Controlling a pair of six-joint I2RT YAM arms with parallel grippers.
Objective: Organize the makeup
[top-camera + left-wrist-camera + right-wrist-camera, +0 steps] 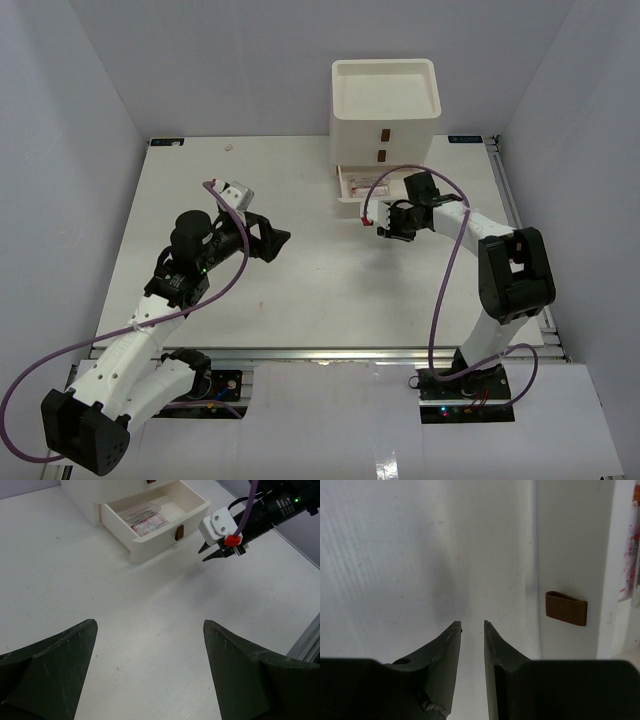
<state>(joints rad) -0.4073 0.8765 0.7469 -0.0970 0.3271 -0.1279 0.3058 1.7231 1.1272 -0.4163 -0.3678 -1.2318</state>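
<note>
Two flat clear pink-red packets (pixel 145 520) lie in the open bottom drawer (pixel 192 502) of the white three-drawer box (pixel 385 110). A packet edge shows at the right of the right wrist view (pixel 632 555). My right gripper (pixel 385 222) hovers just in front of that drawer (pixel 350 185), empty, its jaws a narrow gap apart (pixel 472 625); it also shows in the left wrist view (pixel 220 555). My left gripper (pixel 280 238) is wide open and empty over bare table (pixel 150 630), left of the box. Sponges, tube and bottle are out of view.
The drawer's brown handle (pixel 566 608) is right of my right fingertips. The upper two drawers are shut, and the box top is a shallow tray (pixel 385 85). A tiny speck (pixel 228 147) lies at the table's far left. Walls enclose the table.
</note>
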